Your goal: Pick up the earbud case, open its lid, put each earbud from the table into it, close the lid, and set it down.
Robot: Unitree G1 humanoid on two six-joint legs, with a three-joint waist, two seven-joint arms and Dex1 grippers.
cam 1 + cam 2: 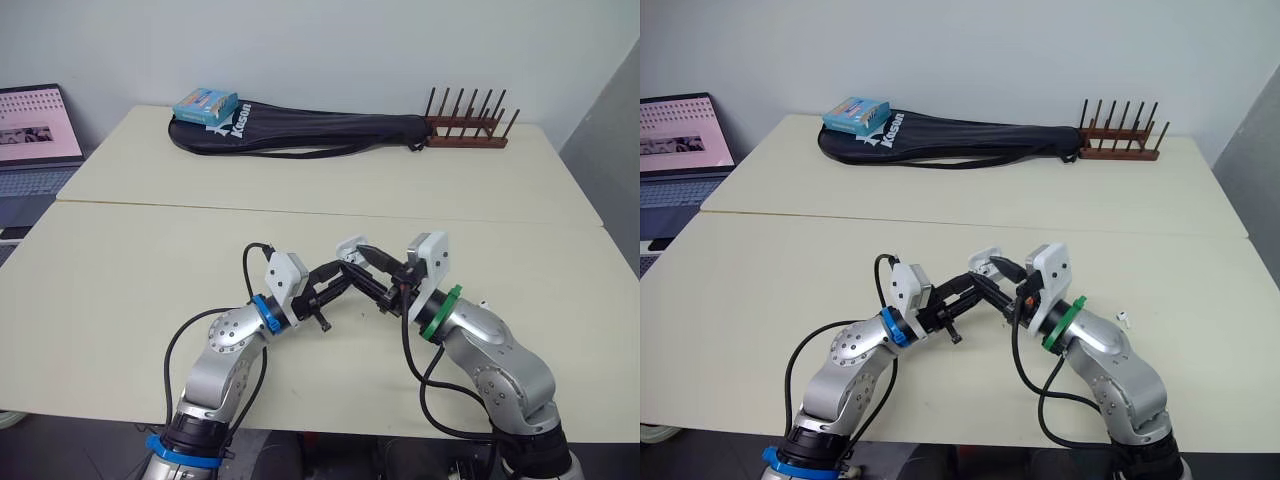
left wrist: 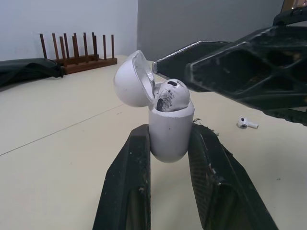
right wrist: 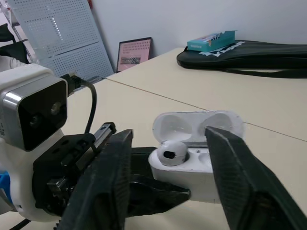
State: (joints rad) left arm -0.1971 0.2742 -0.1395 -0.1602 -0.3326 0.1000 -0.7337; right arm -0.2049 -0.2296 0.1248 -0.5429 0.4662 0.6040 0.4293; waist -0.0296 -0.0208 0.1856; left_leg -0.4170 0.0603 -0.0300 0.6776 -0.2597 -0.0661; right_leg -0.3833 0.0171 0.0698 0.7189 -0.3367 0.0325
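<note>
My left gripper (image 1: 338,277) is shut on the white earbud case (image 2: 170,129), holding it upright above the table by its lower body. Its lid (image 2: 130,79) is tipped open. One earbud (image 2: 172,93) sits in a slot of the case (image 3: 192,160), its round head sticking up. My right gripper (image 1: 373,270) meets the case from the other side, open, with its fingers (image 3: 112,172) standing to either side of the case. One black fingertip (image 2: 165,64) is close by the lid and the seated earbud. A second earbud (image 1: 1123,318) lies on the table to the right of my right arm.
A black racket bag (image 1: 300,130) lies across the far table with a blue box (image 1: 205,103) on its left end. A wooden peg rack (image 1: 468,128) stands at the far right. A laptop (image 1: 35,130) is off the table's left side.
</note>
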